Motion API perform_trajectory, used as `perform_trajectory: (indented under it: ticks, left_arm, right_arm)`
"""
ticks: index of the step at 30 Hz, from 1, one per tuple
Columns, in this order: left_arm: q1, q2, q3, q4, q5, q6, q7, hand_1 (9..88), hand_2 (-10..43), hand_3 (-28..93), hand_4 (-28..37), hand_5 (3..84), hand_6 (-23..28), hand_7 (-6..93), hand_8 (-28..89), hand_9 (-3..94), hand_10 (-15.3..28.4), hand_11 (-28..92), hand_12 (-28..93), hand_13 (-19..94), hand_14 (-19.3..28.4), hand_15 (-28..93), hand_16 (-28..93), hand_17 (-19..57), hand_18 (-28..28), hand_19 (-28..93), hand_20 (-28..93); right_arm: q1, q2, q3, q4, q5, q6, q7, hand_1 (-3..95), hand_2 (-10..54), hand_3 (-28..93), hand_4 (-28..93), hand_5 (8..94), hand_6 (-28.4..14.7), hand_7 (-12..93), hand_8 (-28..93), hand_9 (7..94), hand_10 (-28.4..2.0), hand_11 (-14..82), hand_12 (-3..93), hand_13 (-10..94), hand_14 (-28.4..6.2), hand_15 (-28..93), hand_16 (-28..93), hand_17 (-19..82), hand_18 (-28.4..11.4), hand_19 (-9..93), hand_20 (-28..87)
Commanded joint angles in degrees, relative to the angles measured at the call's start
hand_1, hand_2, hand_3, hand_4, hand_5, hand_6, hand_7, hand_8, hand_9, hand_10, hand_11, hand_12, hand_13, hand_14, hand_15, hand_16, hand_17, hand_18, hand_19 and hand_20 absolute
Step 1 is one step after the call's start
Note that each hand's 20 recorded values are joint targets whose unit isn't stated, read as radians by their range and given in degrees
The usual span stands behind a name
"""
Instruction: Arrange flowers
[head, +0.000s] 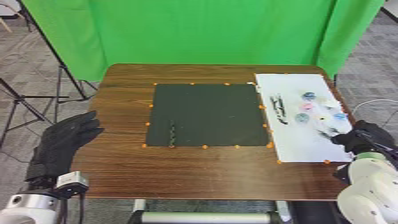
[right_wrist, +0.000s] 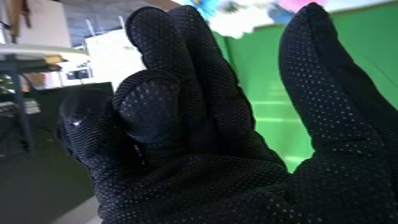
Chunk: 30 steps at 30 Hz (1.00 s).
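Along the right edge of the table (head: 195, 175) runs a white sheet (head: 298, 150) that holds most of the supply: a blue flower (head: 308, 95), a pink flower (head: 307, 106), a bluish-green flower (head: 302, 118), other pale blooms, and some dark stems (head: 278, 107) on the side away from that edge. One slender green stem (head: 172, 134) lies on the black mat (head: 213, 115), left of the table's middle and towards its near edge. That looks like a first piece laid down, so I'd judge the arranging barely begun; the blooms have yet to join it. The right hand (head: 360, 137) is at the table's right edge, beside the flowers, thumb well apart from its loosely bent fingers, with nothing in its grasp. Over the left edge, the left hand (head: 67, 140) is loose and empty.
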Motion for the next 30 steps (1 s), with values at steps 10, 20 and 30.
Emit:
perform_trajectory:
  ticks: [10,20,30]
  left_arm:
    - [-0.19,-0.36,0.76,0.05,0.35,-0.91,-0.74,26.6,3.3,82,-21.5,43.1,11.9,19.8,-11,37.1,20.7,36,9,25,27.2,63,-14,-9.7,22.5,60,9]
    - [-0.81,-0.46,1.2,0.13,-1.43,-1.63,-0.11,26.7,3.4,82,-21.7,43.1,11.9,19.9,-11,37.1,20.6,36,9,25,27.2,63,-14,-9.7,22.5,59,9]
    - [0.83,-0.37,0.8,-0.13,-1.95,-0.65,1.12,26.7,3.4,82,-21.7,43.1,11.9,20.0,-11,37.2,20.7,36,9,25,27.1,63,-14,-9.7,22.5,60,9]
  right_arm:
    - [2.75,0.51,-1.25,4.45,0.47,-2.99,2.28,33.2,-4.4,75,-22,72.8,-13.9,17,-7,67.2,-24.2,42.0,21.5,67,-16.8,80,22,52,-21.1,93,44]
    - [6.37,0.22,-4.98,7.94,0.72,-4.32,2.85,33.7,-4.7,75,-22,72.6,-13.8,17,-7,67.1,-24.0,41.9,21.3,67,-16.8,80,22,52,-21.1,93,43]
    - [6.88,-0.25,-4.87,9.59,1.07,-5.05,3.85,34.9,-5.3,75,-22,72.5,-13.8,17,-7,67.1,-24.1,41.8,21.3,67,-16.8,79,22,52,-21.1,93,43]
